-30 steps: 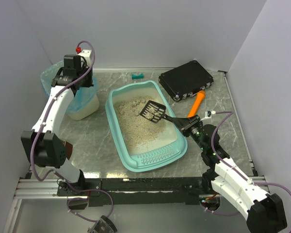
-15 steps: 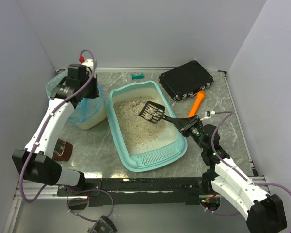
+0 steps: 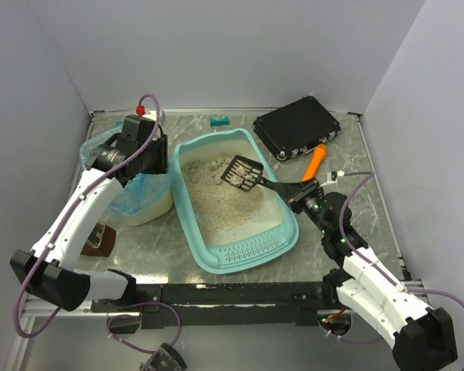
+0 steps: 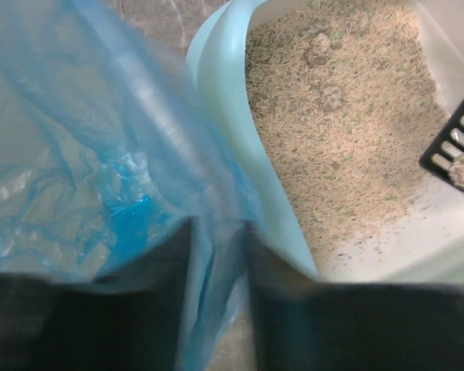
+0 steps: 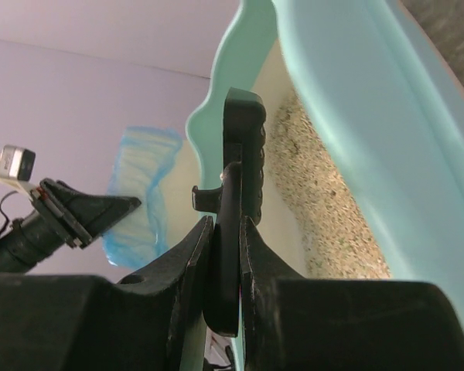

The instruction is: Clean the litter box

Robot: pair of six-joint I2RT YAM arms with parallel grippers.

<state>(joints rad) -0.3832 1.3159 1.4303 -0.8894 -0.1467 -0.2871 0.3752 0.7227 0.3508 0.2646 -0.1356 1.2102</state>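
Right claw (image 5: 224, 226) clamps the black scoop (image 3: 243, 174) handle; left claw (image 4: 218, 232) straddles blurred blue bag (image 4: 77, 154) film, grip unclear.

Soft, even light falls from above in the overhead view, so the table (image 3: 155, 224) carries only faint, short shadows beside the litter box (image 3: 240, 259) and the arms, with a dull sheen on its marbled top. The near edge is dimmer, and the picture is sharp throughout. In the left wrist view the left gripper (image 4: 218, 232) is a dark, blurred mass along the near edge. The blue bag (image 4: 77, 154) close to the lens is hazy with pale glints, while the litter (image 4: 332, 139) farther off is crisp. In the right wrist view the right gripper (image 5: 226, 224) and the scoop (image 5: 243, 154) are near-black and soft against a bright lilac wall (image 5: 100, 46).
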